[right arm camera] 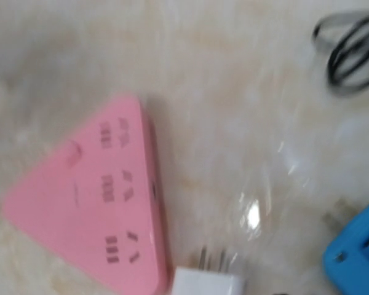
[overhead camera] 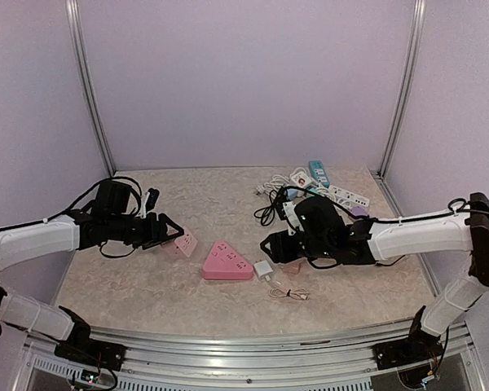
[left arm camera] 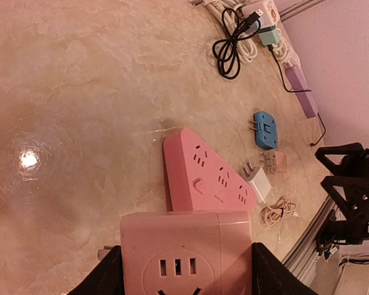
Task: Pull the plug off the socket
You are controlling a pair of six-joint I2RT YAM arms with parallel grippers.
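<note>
Surface: marbled beige table (overhead camera: 147, 301), enclosed by pale lilac walls (overhead camera: 244, 81).
Progress: the white plug (overhead camera: 264, 269) is seen lying loose with its prongs (right arm camera: 210, 258) bare and seated in no outlet. The pull is judged complete, and the held pink square socket is still to be set down on the table.
Left arm: stretched low from its base toward the table's middle, with the forearm held nearly level over the surface.
Right arm: bent at the elbow and reached inward, with the wrist dipped toward the table.
Left pincer (overhead camera: 173, 234): clamped on the pink square socket (left arm camera: 184, 252), one finger pressed against each side wall.
Right pincer (overhead camera: 270, 246): its jaws are seen spread in the left wrist view, with nothing held between them.
Pink triangular socket (overhead camera: 226, 262): laid flat between the two pincers, just ahead of the left pincer's load, with every visible outlet unoccupied.
Plug's place: on the table just in front of the right pincer's tips and apart from them, just beside the triangular socket's corner.
Thin cable (overhead camera: 289, 292): bundled near the plug, on the side away from the left pincer. Whether it is joined to the plug cannot be made out.
</note>
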